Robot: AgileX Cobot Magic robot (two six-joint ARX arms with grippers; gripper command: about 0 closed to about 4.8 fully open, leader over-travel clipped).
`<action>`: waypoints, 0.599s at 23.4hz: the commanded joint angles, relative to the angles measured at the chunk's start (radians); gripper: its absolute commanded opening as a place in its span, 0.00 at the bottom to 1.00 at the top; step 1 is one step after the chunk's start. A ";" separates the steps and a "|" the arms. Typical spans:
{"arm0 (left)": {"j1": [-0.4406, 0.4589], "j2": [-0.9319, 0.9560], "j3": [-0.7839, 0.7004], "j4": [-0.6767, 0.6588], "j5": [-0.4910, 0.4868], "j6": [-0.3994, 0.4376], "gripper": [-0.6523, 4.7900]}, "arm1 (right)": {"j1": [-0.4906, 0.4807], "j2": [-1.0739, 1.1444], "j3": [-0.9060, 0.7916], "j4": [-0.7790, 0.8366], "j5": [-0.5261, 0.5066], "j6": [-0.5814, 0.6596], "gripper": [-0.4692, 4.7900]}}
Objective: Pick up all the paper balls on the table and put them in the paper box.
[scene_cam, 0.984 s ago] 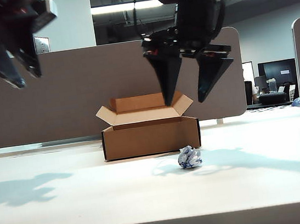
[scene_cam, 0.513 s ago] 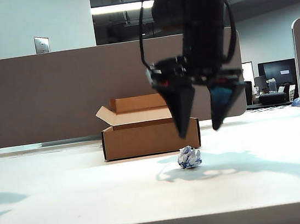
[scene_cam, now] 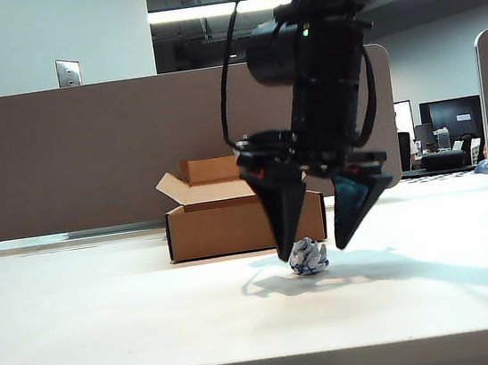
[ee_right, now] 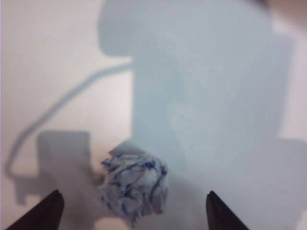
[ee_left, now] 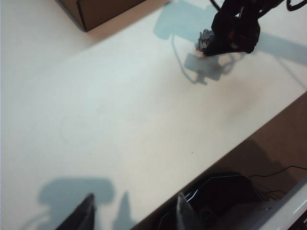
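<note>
Right gripper [scene_cam: 316, 249] jaws wide, straddling paper ball [scene_cam: 309, 256] on worktop [scene_cam: 136, 323] before paper box [scene_cam: 232, 225]. Left gripper [ee_left: 134, 213] jaws apart, empty, well off the ball.

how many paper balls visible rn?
1. The paper ball lies on the table in front of the paper box, between the open right gripper's fingers. Others may sit inside the box, unseen.

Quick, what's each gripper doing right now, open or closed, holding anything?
Left gripper: open, empty, high above the table, off to the left.
Right gripper: open, fingers straddling the paper ball, not gripping it yet.
</note>
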 commanded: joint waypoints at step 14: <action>0.000 -0.011 0.000 0.003 0.005 -0.001 0.51 | 0.002 0.061 0.003 0.029 -0.005 0.030 0.36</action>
